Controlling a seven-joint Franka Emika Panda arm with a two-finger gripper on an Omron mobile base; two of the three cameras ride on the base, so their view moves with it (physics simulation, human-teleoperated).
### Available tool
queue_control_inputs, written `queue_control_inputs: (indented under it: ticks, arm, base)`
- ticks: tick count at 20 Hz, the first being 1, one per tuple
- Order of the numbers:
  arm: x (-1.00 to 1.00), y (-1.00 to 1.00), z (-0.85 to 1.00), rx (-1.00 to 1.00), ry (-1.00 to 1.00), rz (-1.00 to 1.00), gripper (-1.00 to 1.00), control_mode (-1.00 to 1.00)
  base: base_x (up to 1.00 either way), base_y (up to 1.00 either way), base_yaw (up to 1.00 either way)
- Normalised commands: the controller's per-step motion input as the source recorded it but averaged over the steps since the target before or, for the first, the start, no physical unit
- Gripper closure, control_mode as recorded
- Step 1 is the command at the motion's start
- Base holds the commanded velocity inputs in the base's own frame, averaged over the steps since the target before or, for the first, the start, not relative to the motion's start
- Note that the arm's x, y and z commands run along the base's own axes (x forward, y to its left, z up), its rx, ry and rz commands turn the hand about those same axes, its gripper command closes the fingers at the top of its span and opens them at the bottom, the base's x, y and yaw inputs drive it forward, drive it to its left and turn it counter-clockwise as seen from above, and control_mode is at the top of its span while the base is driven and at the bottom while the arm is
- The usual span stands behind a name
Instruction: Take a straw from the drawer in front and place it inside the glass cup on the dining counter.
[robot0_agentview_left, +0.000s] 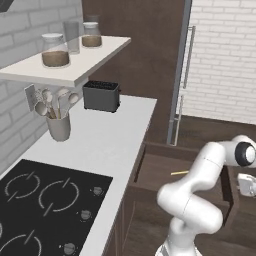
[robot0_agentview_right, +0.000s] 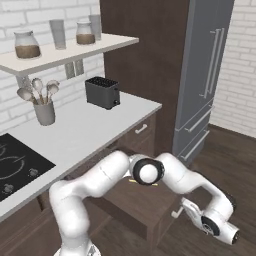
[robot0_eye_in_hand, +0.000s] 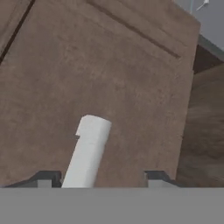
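The drawer (robot0_agentview_left: 156, 173) stands pulled out of the dark cabinet under the white worktop. In it lies the straw (robot0_agentview_left: 180, 173), a thin pale-yellow stick, partly covered by my elbow in the right base view (robot0_agentview_right: 131, 181). My gripper (robot0_eye_in_hand: 99, 178) is low in front of the drawer's flat front panel (robot0_eye_in_hand: 109, 87), around its white handle (robot0_eye_in_hand: 89, 148). The fingertips (robot0_eye_in_hand: 156, 177) stand wider than the handle, with a gap on one side, so the gripper is open and holds nothing. The handle (robot0_agentview_right: 176, 214) and hand also show in the right base view. The glass cup and dining counter are out of view.
A white worktop (robot0_agentview_left: 107, 140) carries a black cooktop (robot0_agentview_left: 45, 205), a grey utensil crock (robot0_agentview_left: 59, 126) and a dark toaster (robot0_agentview_left: 101, 96). A shelf (robot0_agentview_left: 75, 62) with jars hangs above. A tall grey fridge (robot0_agentview_right: 207, 75) stands right of the cabinet, over a wood floor.
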Motion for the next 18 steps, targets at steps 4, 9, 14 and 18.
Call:
queue_control_inputs:
  ticks: [4, 9, 14, 18]
  arm:
    - [-0.51, 0.00, 0.02, -0.68, 0.29, -0.34, -1.00, -1.00]
    - [-0.49, 0.00, 0.11, -0.65, 0.32, -0.36, -1.00, -1.00]
    - [-0.31, 0.00, 0.87, -0.32, 0.42, -0.25, -1.00, -1.00]
    - [0.00, 0.00, 1.00, -0.04, 0.49, -0.06, -1.00, -1.00]
  base:
    - [0.00, 0.00, 0.00]
    - [0.00, 0.00, 0.00]
    - [0.00, 0.00, 0.00]
    - [0.00, 0.00, 0.00]
